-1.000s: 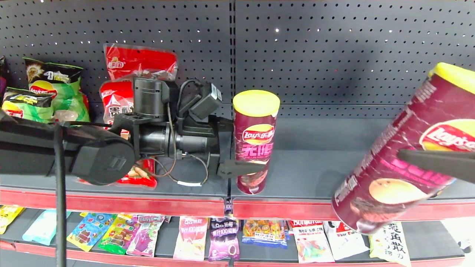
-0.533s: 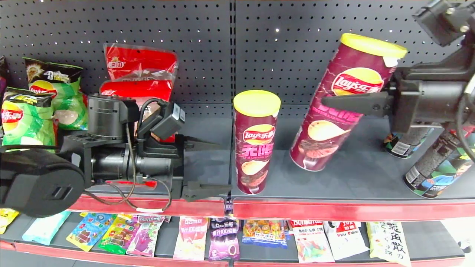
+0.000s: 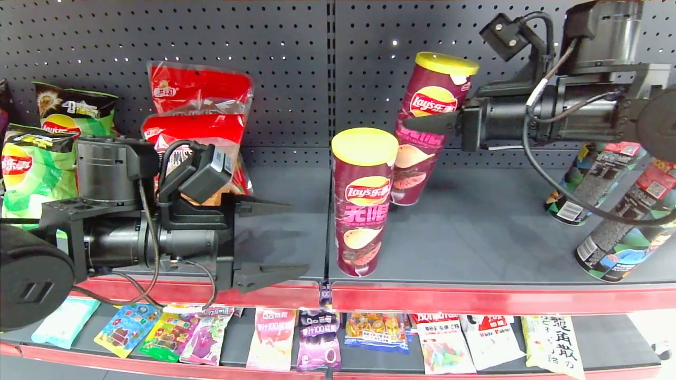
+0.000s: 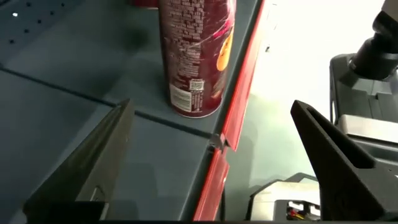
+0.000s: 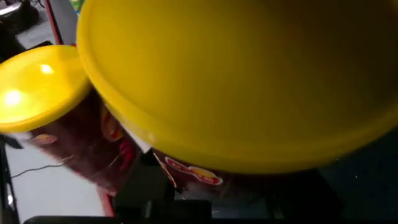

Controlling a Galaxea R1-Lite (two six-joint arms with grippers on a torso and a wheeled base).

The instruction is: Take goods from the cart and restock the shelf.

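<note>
Nearest, at the shelf's red front lip (image 3: 475, 298), the left gripper (image 3: 298, 237) sits level with its fingers (image 3: 274, 272) spread wide and nothing between them. The left wrist view shows the same left gripper (image 4: 214, 155) with one finger over the grey shelf board and the other out past the lip. Just beyond, at about 3 o'clock from those fingertips and clear of them, a maroon chip can with a yellow lid (image 3: 364, 206) stands upright near the front of the shelf (image 3: 475, 227). Its lower part shows in the left wrist view (image 4: 196, 56). Farther back, at about 1 o'clock from the standing can, the right gripper (image 3: 417, 126) comes in from the 3 o'clock side. Its fingers are closed around the middle of a second chip can (image 3: 434, 100), which leans with its lid toward 1 o'clock. Its base sits low behind the standing can, and I cannot tell whether it touches the shelf board. In the right wrist view the held can's lid (image 5: 236, 81) looms large, with the standing can's lid (image 5: 37, 87) beside it. At 3 o'clock on the shelf, dark printed cans (image 3: 607, 195) lean. At 9 o'clock are red snack bags (image 3: 198, 89) and green chip bags (image 3: 58, 142). A lower shelf carries flat packets (image 3: 317, 338), and a dark pegboard (image 3: 264, 53) closes the back.
</note>
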